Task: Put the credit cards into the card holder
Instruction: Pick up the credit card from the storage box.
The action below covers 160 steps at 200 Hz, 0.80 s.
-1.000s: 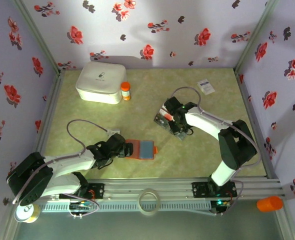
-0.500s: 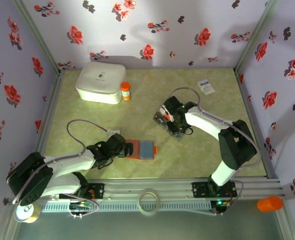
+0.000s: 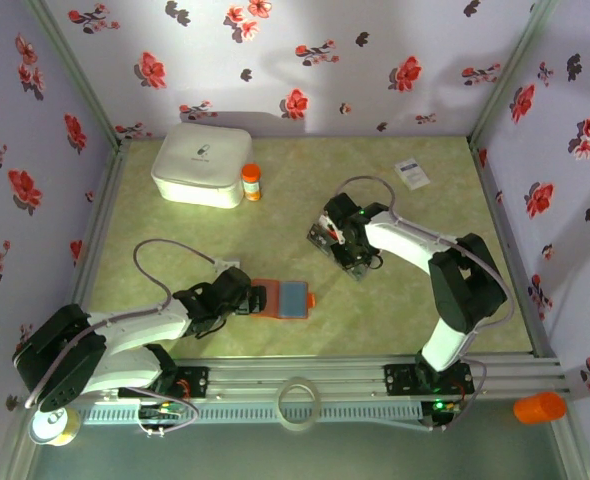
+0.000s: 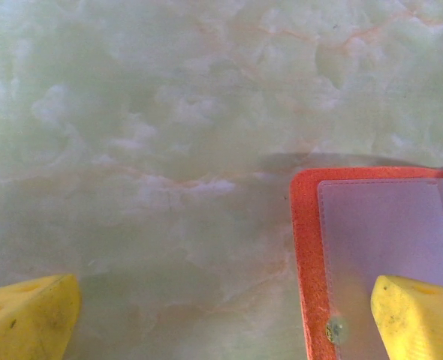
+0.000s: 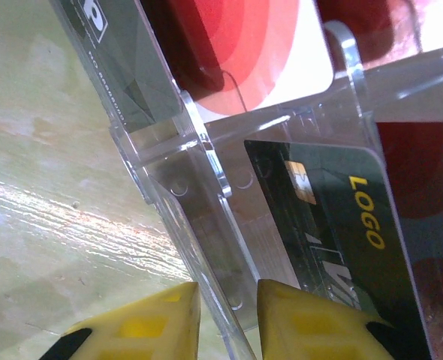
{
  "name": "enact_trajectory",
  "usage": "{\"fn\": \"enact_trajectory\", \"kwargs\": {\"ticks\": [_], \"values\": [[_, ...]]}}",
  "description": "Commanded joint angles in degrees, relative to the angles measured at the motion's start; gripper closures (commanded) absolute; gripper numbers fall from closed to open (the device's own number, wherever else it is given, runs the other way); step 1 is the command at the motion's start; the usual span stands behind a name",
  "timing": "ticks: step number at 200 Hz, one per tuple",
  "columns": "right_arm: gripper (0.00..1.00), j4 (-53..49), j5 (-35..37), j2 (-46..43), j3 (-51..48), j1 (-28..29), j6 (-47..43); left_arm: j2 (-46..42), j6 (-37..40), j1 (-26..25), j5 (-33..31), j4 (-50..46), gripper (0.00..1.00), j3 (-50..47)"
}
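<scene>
Tabletop (image 3: 395, 310): card holder (image 3: 283, 299) lies open near centre, at the wide-spread, empty left hand (image 4: 221, 319). Clear rack (image 5: 199, 142) holds the credit cards (image 5: 334, 217). The right hand (image 5: 227, 315) narrowly straddles its wall, grip indeterminable. Apparently no card inserted yet.

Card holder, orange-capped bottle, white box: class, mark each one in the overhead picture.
card holder (image 3: 293, 297): top external view, grey-blue inner panel.
orange-capped bottle (image 3: 250, 186): top external view, its body.
white box (image 3: 203, 160): top external view, lid centre.
</scene>
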Motion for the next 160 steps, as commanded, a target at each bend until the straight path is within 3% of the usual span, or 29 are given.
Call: {"fn": "enact_trajectory", "kwargs": {"ticks": [1, 56, 115, 160], "values": [[0.75, -0.4, -0.3, -0.3, 1.1, 0.3, -1.1, -0.9, -0.3, -0.3, -1.7, -0.5, 0.00, -0.3], [0.74, -1.9, 0.7, -2.3, 2.4, 0.3, -1.2, -0.8, -0.2, -0.3, -1.8, -0.6, 0.00, -0.2], [0.83, -2.1, -0.3, -1.9, 2.6, 0.3, -1.4, -1.2, -0.4, -0.4, -1.7, -0.8, 0.00, -0.4], [0.79, -1.5, -0.2, -0.8, 1.5, 0.3, -1.5, -1.5, -0.4, -0.3, -1.7, -0.9, 0.00, -0.5]]}}
